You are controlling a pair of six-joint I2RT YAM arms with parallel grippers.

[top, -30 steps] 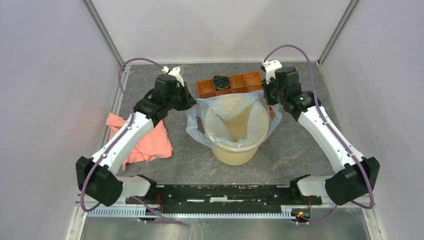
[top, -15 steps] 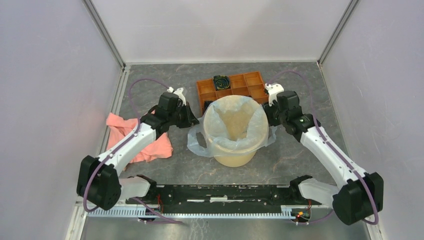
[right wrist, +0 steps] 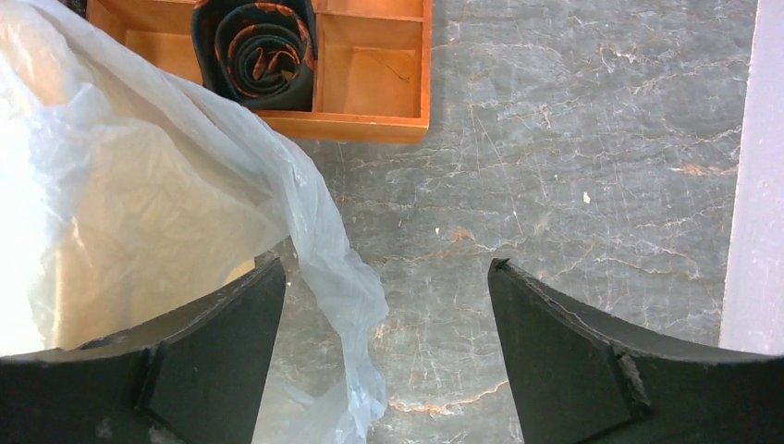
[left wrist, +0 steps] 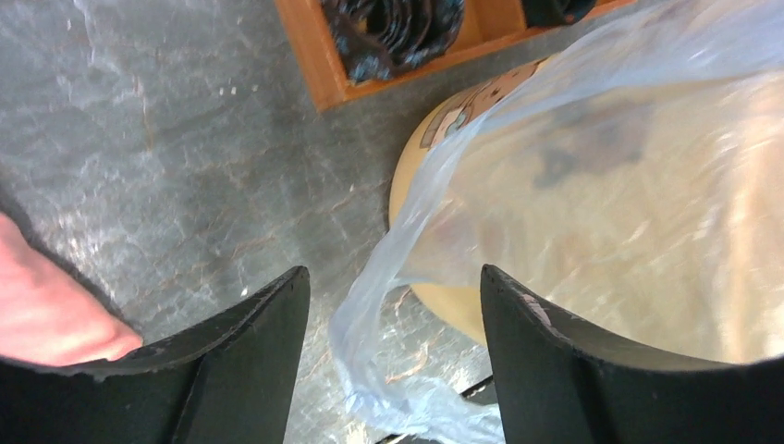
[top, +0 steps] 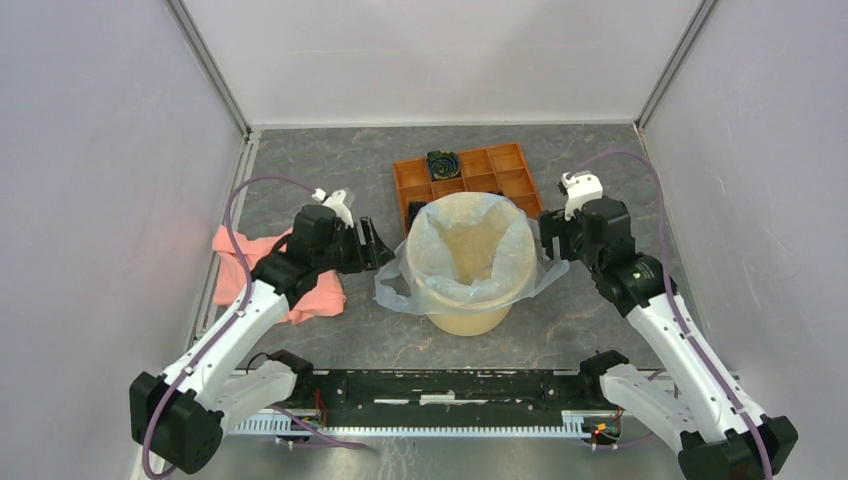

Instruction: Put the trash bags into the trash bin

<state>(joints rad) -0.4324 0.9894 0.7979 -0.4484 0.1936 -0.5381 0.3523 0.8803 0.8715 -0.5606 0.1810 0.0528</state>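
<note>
**Ops:** Top external first, where is the bag sitting?

**Me:** I see the thin, translucent pale blue plastic film bag lining the round yellow-tan plastic bucket. Its mouth is folded out over the rim all round. Loose flaps hang down the outer wall on the left and right sides. The bucket stands upright in the middle of the grey marbled tabletop.

**Ops:** And the jaws?

**Me:** Both pairs stand wide and hold nothing. My left jaws sit just beside the bucket's left side. On the left wrist view a fold of film hangs in the gap between them, unclamped. My right jaws sit just beside the bucket's right side. The right wrist view shows the bag's edge draping past one jaw, with bare tabletop filling the rest of the gap.

**Ops:** What else is down there?

**Me:** An orange compartmented tray lies just behind the bucket, and I cannot tell whether they touch. A dark coiled roll fills one of its rear compartments. A crumpled salmon-pink cloth lies partly under my left arm, apart from the bucket.
</note>
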